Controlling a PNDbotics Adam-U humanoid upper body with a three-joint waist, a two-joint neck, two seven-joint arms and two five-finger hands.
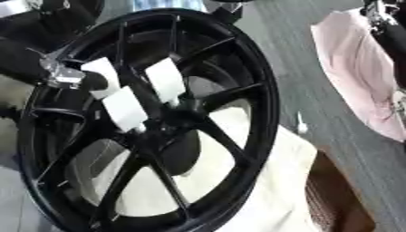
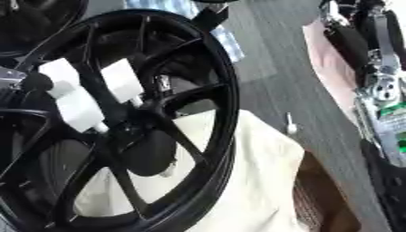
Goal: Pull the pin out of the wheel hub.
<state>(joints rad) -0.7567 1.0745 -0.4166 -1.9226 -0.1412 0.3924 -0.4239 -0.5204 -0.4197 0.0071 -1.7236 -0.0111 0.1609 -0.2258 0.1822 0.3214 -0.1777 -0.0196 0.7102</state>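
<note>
1. The left hand (image 1: 119, 93) comes in from the left, its black arm with a silver joint (image 1: 60, 72) crossing the rim, and its fingers (image 1: 166, 79) are at the upper left rim of the wheel, though whether they actually clamp anything I cannot tell.
2. The pin itself is not to be made out; the fingers are to the left of the spot at the hub (image 1: 171, 120) where the spokes meet.
3. The wheel (image 1: 262, 90) is black, with thin spokes, and lies flat, filling the left and middle of the scene. Its near rim dips below the bottom edge.
4. It rests on a cream cloth (image 1: 277, 181) that shows through the gaps between the spokes and spreads out to the right of the rim.
5. Right of the cloth a brown edge (image 1: 341, 199) runs along, and beyond it lies grey floor (image 1: 317, 81) — the one broad open strip, between the rim and the right side.
6. A small white object (image 2: 291, 124) stands on that strip, just beyond the cloth's far right edge.
7. At the far right, the right arm (image 2: 380, 86) shows in black and silver, with a pink cloth (image 1: 357, 68) beside it; its hand is partly in view.
</note>
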